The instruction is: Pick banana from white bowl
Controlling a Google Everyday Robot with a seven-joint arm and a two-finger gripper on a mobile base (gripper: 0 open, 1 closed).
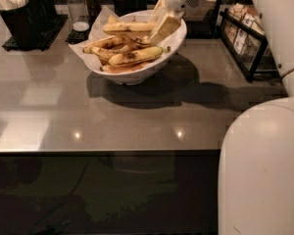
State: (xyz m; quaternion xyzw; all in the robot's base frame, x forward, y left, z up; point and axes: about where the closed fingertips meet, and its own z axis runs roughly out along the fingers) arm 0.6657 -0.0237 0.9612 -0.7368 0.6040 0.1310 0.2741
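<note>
Camera view: claw over rim of white bowl, seemingly against banana; grip state unclear.

Black cup and glass shaker stand on the grey table

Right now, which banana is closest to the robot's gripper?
The long, straight banana at the back of the white bowl; its right end reaches the gripper, curvier ones lie in front.

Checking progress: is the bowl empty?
No, several bananas lie in the bowl, and the gripper hangs at its right rim.
</note>
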